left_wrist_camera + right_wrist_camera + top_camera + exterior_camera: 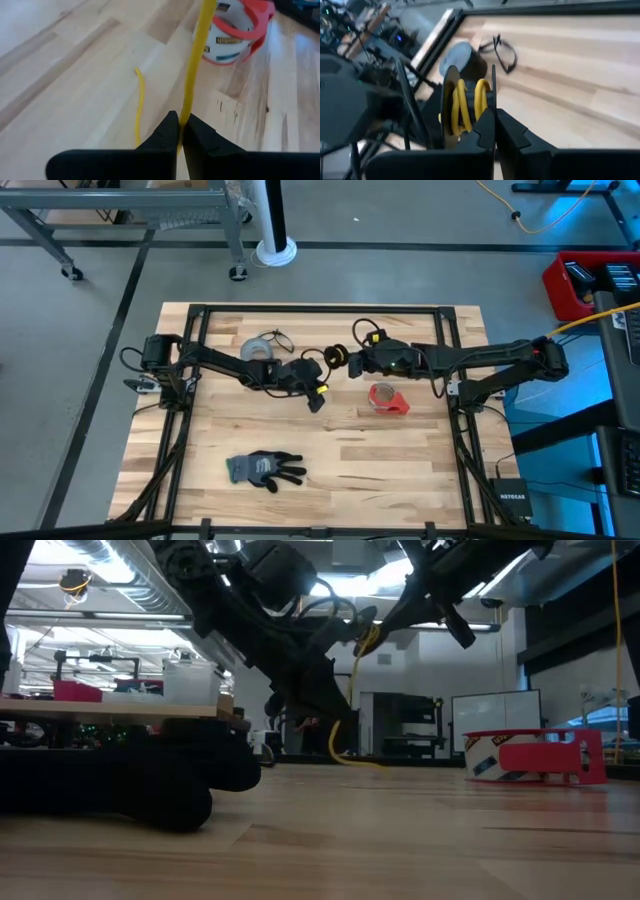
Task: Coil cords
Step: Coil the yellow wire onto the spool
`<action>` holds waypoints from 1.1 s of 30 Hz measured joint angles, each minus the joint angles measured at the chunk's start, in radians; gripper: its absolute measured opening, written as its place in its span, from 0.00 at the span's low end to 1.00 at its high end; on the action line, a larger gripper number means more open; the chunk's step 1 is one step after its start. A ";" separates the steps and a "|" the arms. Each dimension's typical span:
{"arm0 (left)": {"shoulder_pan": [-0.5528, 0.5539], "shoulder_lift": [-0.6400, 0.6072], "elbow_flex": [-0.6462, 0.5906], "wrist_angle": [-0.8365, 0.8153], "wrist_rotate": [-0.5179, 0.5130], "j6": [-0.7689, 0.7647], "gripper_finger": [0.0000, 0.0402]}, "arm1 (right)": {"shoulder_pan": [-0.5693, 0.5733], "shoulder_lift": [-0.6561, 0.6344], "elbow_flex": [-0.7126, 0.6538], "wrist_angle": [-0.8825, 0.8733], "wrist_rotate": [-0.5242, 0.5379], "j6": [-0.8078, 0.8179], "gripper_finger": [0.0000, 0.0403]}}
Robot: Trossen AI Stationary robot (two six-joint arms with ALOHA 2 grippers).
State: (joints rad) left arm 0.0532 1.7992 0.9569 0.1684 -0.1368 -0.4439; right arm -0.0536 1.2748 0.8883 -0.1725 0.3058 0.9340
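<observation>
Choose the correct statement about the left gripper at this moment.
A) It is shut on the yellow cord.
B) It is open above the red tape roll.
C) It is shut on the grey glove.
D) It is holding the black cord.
A: in the left wrist view the left gripper has its two dark fingers pressed together on the yellow cord, which runs up out of them, while the red tape roll lies apart on the table.
</observation>
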 joint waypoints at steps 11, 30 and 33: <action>0.001 -0.009 0.000 -0.018 -0.005 0.032 0.01 | 0.000 0.000 0.000 -0.164 -0.184 0.000 0.01; 0.022 -0.013 0.002 -0.001 0.131 -0.123 0.01 | 0.002 0.131 0.000 -0.268 -0.064 -0.080 0.01; 0.034 -0.013 0.002 -0.001 0.147 -0.135 0.02 | 0.002 0.143 0.000 -0.266 -0.053 -0.092 0.01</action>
State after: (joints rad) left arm 0.0872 1.7863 0.9592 0.1675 0.0103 -0.5793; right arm -0.0517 1.4178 0.8883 -0.4381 0.2527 0.8415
